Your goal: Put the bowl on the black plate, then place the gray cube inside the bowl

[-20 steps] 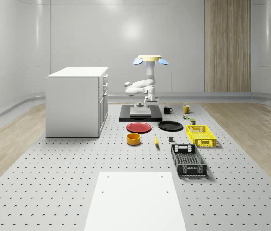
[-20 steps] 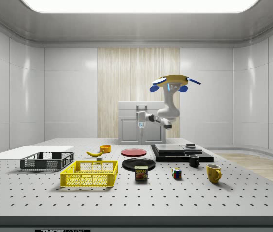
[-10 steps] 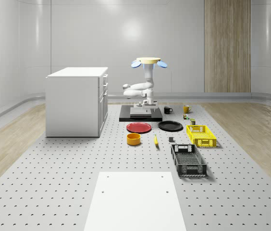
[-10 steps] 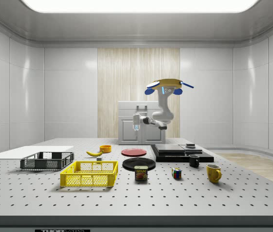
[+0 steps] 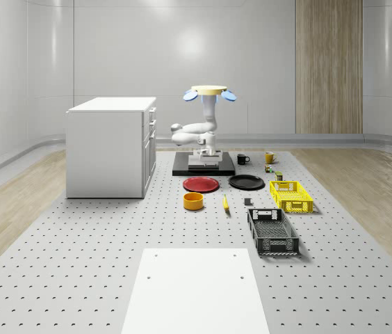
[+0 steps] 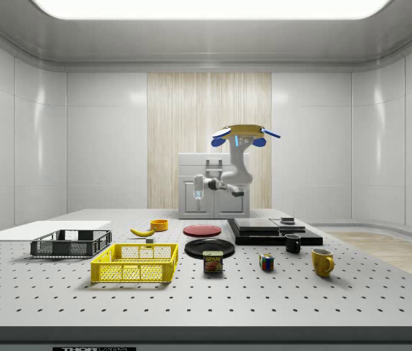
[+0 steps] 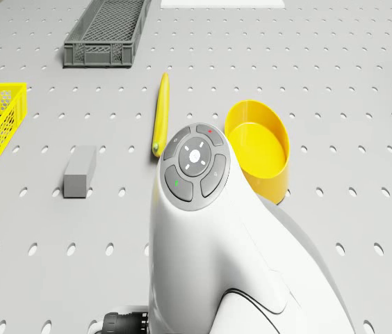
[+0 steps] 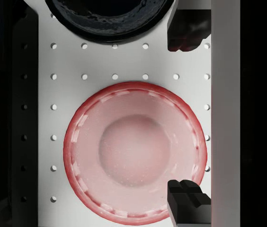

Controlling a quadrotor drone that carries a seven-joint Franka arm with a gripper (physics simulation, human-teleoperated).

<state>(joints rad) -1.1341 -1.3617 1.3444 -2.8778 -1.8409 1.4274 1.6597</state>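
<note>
Whole-scene view: the drone hovers over the far part of the counter, above a black slab; its arm folds down beneath it, and the hand hangs in the air on the near side of that slab; the bowl sits on the counter, nearer the camera than the red plate; the black plate lies just beside the red one, on the view's right; the cube rests on the counter between the banana and the yellow basket.

Side view: the drone is well above the counter, the hand pointing down high over the red plate; the bowl stands farther to the view's left, apart from the black plate.

Drone view: past the arm, the bowl is upright and holds nothing; the banana lies beside it, the cube beyond that.

Wrist view: the hand is released, its fingers spread wide with nothing between them; the red plate lies directly below, the black plate just beyond it.
</note>
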